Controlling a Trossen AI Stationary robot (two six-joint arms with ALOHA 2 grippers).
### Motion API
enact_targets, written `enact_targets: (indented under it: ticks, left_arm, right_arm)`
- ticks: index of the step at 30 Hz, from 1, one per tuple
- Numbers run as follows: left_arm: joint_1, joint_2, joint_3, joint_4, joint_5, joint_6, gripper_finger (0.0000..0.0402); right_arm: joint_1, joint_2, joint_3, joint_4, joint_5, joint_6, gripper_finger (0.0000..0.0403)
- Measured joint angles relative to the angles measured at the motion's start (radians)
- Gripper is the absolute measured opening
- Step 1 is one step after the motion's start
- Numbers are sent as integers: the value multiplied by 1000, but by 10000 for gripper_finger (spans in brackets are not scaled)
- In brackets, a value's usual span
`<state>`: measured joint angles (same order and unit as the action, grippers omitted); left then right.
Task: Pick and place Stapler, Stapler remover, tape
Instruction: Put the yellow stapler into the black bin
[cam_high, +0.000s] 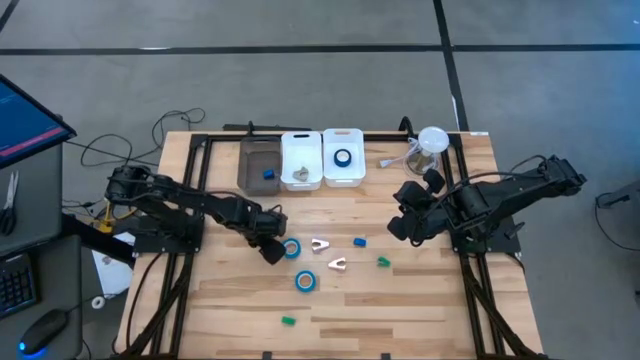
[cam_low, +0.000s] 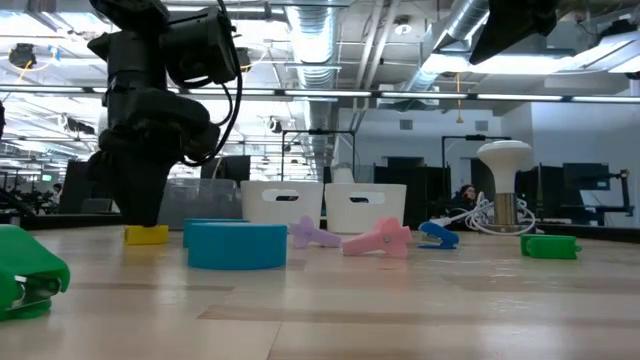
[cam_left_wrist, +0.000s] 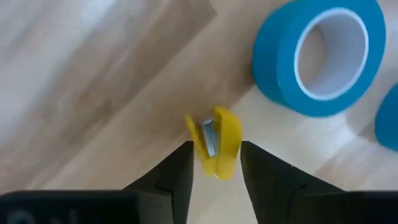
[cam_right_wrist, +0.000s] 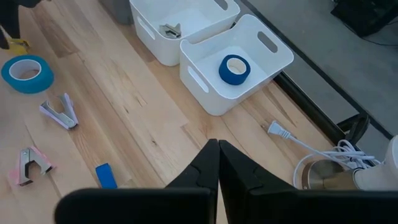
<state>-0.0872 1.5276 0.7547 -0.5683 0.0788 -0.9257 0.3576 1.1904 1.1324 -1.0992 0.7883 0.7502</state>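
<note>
A small yellow stapler (cam_left_wrist: 216, 143) lies on the wooden table (cam_high: 420, 310). My left gripper (cam_left_wrist: 216, 152) is open and points down at it, with one finger on each side of the stapler's near end; it also shows in the high view (cam_high: 272, 248). Two blue tape rolls (cam_high: 291, 249) (cam_high: 305, 281) lie flat beside it, and a third (cam_right_wrist: 234, 69) lies in a white bin (cam_high: 343, 172). A lilac staple remover (cam_right_wrist: 60, 111) and a pink staple remover (cam_right_wrist: 28, 163) lie mid-table. My right gripper (cam_right_wrist: 217, 155) is shut and empty above the table's right half. My left gripper comes at the yellow stapler from above, its fingers (cam_left_wrist: 180, 171) astride the stapler's near end (cam_left_wrist: 217, 165). The stapler lies on the table. Whether the fingers touch it, I cannot tell.
A grey bin (cam_high: 258, 150) holding a small blue stapler and two white bins (cam_high: 301, 182) stand along the far edge. More small staplers lie about: blue (cam_high: 359, 241), green (cam_high: 383, 262) and green (cam_high: 288, 321). A white lamp-like object with a cable (cam_high: 432, 142) stands at the far right.
</note>
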Motion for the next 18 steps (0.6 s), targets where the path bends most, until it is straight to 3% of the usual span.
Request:
enact_targets:
  ticks: [9, 18]
  left_arm:
    - [0, 4, 0, 27, -34, 0, 118]
    - [1, 94, 9, 28, -10, 8, 117]
  right_arm:
    - [0, 0, 0, 0, 2, 0, 0]
    - [0, 0, 0, 0, 2, 0, 0]
